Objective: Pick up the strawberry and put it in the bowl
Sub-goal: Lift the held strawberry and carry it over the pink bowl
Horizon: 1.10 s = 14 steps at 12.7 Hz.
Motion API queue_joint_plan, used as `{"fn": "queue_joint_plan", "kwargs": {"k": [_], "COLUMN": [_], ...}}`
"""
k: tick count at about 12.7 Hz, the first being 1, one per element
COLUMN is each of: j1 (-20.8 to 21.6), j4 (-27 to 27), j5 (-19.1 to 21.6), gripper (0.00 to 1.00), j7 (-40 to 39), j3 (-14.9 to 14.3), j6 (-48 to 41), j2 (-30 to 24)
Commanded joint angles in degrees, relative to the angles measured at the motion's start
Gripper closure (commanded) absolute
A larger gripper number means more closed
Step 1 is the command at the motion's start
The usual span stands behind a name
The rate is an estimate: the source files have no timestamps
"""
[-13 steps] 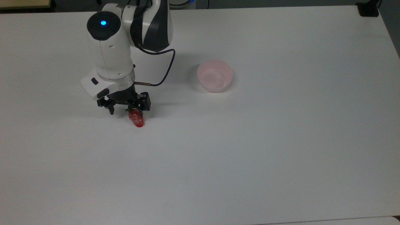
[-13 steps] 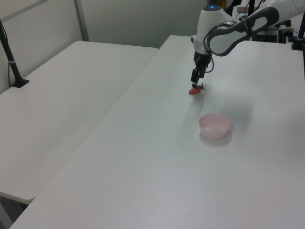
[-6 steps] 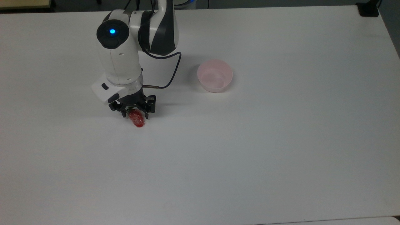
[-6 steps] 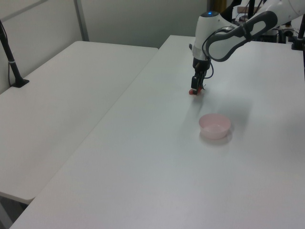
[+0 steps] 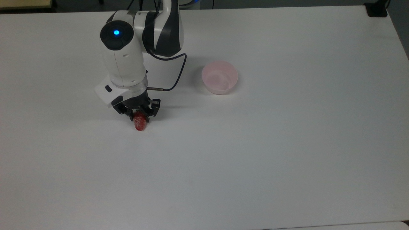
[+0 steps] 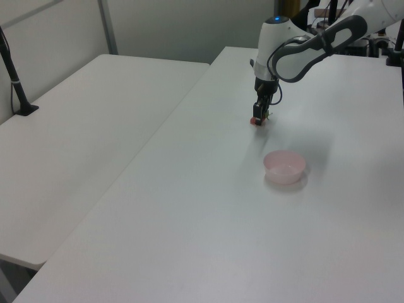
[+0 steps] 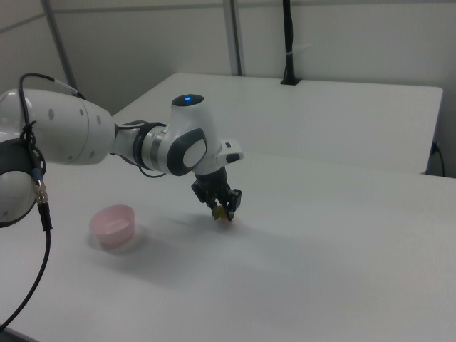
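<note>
Now the gripper (image 5: pixel 139 117) pinches the strawberry (image 5: pixel 140 123) at its capped end, low on the table (image 5: pixel 287 143), ready to lift. In the top view, the bowl (image 5: pixel 219 77) waits at about two o'clock, well apart.

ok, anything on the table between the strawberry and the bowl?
No. In the top view the stretch of white table between the strawberry and the bowl is bare; the gripper's cable hangs above it.

White arm (image 5: pixel 123 60), blk joints, blue LED (image 5: pixel 116 32), dark cable (image 5: pixel 177 72).
</note>
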Motion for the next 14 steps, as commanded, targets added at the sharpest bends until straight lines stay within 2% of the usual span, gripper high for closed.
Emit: {"fn": "queue_joint_plan", "kwargs": {"k": [1,5,8,10,14], "j1": [0.1,0.3,0.7,2.4,9.0], "j4": [-0.9,-1.0,-1.1,-2.6,-6.0], "j5": [-1.0,-1.0,-1.0,-0.7,-0.7], "gripper": [0.52,0.52,0.52,0.52,0.51], "j7": [1.5,1.6,1.6,3.9,10.5], "j3": [1.6,4.7,10.2,13.5,14.0], "j6": [-1.6,-8.4,-18.1,-23.2,-24.1], "j2": [-4.1,-9.3,-14.3,-16.5,-16.4]}}
